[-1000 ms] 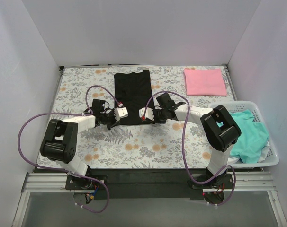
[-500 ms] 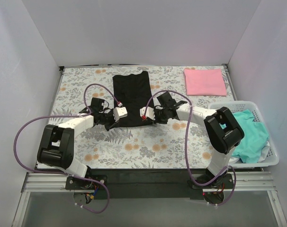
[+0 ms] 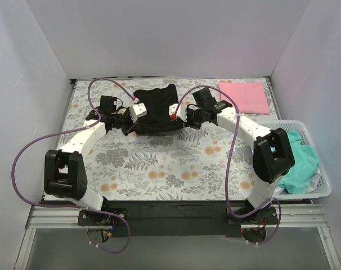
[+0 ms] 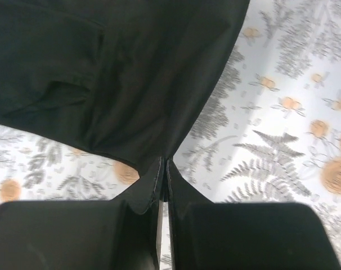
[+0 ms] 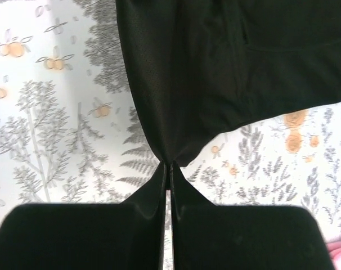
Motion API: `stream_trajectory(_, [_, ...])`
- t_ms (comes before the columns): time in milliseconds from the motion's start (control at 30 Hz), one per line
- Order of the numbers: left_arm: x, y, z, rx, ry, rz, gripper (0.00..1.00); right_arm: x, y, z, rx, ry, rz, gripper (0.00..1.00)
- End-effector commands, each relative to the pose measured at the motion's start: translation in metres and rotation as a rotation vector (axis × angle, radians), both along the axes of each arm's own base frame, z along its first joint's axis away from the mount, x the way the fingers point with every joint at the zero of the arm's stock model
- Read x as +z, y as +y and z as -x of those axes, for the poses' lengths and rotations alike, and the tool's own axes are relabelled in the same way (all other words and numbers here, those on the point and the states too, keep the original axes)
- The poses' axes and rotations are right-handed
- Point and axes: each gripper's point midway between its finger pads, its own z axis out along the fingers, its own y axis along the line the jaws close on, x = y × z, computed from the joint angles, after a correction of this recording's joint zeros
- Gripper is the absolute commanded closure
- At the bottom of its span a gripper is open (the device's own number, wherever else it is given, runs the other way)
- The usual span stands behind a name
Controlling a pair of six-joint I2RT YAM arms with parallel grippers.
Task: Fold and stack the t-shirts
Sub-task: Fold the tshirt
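The black t-shirt lies at the back middle of the table, its near part lifted off the table. My left gripper is shut on its near left corner. My right gripper is shut on the near right corner. Both wrist views show the black cloth hanging taut from the pinched jaws above the cloth. The pink t-shirt lies folded at the back right. The teal t-shirt sits crumpled in the basket.
A floral table cloth covers the table. The white lattice basket stands at the right edge. White walls close in the left, back and right sides. Purple cables loop over both arms.
Both grippers have carried the shirt's near edge toward the back of the table, lifting that edge of the black shirt. Both arms have stretched out further.
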Motion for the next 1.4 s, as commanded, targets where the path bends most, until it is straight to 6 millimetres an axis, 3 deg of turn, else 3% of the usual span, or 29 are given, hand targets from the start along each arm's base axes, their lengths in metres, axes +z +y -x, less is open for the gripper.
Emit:
stream_trajectory(0, [0.009,-0.007,0.035,-0.068,0.065,0.026,1.00,0.013,-0.006,0.037,0.056,0.047,-0.001,0.99])
stream_trajectory(167, [0.013,-0.012,0.108,-0.176,0.210,0.052,1.00,0.021,-0.016,0.104,0.141,0.126,0.027,0.99])
stream_trajectory(233, [0.022,-0.012,0.139,-0.219,0.264,0.068,1.00,0.036,-0.018,0.123,0.168,0.125,0.005,0.99])
stream_trajectory(367, [0.043,-0.010,0.156,-0.240,0.278,0.075,1.00,0.052,-0.022,0.134,0.176,0.135,0.000,0.99])
stream_trajectory(500, [0.056,-0.014,0.128,-0.157,0.279,0.092,1.00,0.049,-0.023,0.119,0.161,0.144,0.005,0.99])
stream_trajectory(533, [0.058,-0.016,0.108,-0.137,0.247,0.088,1.00,0.054,-0.019,0.112,0.159,0.141,-0.012,0.99])
stream_trajectory(633, [0.066,-0.021,0.072,-0.094,0.203,0.099,1.00,0.042,-0.022,0.087,0.116,0.186,-0.016,0.99])
stream_trajectory(767, [0.050,-0.030,0.028,-0.079,0.237,0.102,1.00,0.034,-0.025,0.046,0.073,0.204,-0.036,0.99])
stream_trajectory(933, [0.028,-0.038,-0.019,-0.056,0.261,0.098,1.00,0.010,-0.032,0.018,0.052,0.227,-0.015,0.99])
stream_trajectory(1000, [0.008,-0.038,-0.032,-0.038,0.295,0.079,1.00,-0.006,-0.032,0.008,0.046,0.246,0.003,0.99])
stream_trajectory(1100, [-0.016,-0.037,-0.043,-0.014,0.320,0.064,1.00,-0.025,-0.028,-0.006,0.047,0.270,0.016,0.99])
stream_trajectory(1133, [-0.034,-0.037,-0.046,-0.007,0.347,0.056,1.00,-0.029,-0.026,-0.010,0.042,0.277,0.018,0.99])
stream_trajectory(1167, [-0.042,-0.035,-0.047,0.004,0.357,0.049,1.00,-0.044,-0.025,-0.013,0.031,0.309,0.027,0.99])
stream_trajectory(1233, [-0.062,-0.033,-0.045,0.023,0.385,0.042,1.00,-0.050,-0.021,-0.019,0.023,0.322,0.026,0.99])
stream_trajectory(1367, [-0.077,-0.033,-0.035,0.027,0.426,0.049,1.00,-0.074,-0.018,-0.010,-0.006,0.418,0.023,0.99])
